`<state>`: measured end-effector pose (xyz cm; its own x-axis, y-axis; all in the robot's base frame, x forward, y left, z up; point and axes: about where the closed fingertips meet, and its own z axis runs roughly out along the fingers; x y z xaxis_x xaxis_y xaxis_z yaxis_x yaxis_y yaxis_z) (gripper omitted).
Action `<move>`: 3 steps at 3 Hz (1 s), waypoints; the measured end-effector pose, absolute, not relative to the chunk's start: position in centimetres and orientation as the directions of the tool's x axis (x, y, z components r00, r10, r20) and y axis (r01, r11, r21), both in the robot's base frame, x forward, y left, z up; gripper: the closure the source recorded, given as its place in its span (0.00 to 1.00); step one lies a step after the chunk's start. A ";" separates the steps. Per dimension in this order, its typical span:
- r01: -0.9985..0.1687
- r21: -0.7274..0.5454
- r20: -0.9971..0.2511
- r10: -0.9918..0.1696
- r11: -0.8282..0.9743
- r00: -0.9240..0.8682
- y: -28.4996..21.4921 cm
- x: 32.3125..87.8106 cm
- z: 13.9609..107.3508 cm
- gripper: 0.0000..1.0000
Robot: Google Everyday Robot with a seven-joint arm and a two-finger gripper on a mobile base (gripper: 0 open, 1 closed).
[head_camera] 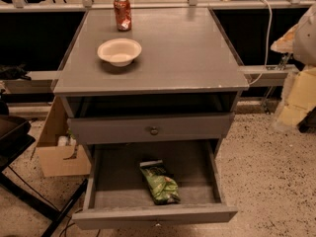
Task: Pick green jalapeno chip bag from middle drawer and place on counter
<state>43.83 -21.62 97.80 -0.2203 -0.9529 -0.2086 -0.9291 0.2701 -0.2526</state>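
The green jalapeno chip bag [159,181] lies flat on the floor of the open middle drawer [106,181], a little right of centre and near the front wall. The counter [182,53] is the grey cabinet top above it. My gripper [296,100] is a pale blurred shape at the right edge of the view. It hangs beside the cabinet at about counter height, well away from the bag and the drawer. It holds nothing that I can see.
A white bowl [119,52] and a red soda can [122,14] stand on the counter's left rear. The upper drawer front with a round knob [154,131] is shut. A cardboard box [59,152] and a black stand [19,147] are on the left.
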 end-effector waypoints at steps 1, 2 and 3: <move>-0.929 -0.253 -0.209 -0.953 0.270 -0.220 -21.6 43.8 97.8 0.00; -0.920 -0.236 -0.229 -0.938 0.312 -0.259 -21.6 43.8 94.8 0.00; -0.904 -0.200 -0.302 -0.902 0.377 -0.309 -21.2 42.0 89.3 0.00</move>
<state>41.98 -21.22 89.29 -0.3093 -0.9017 -0.3020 -0.9043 0.3771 -0.2000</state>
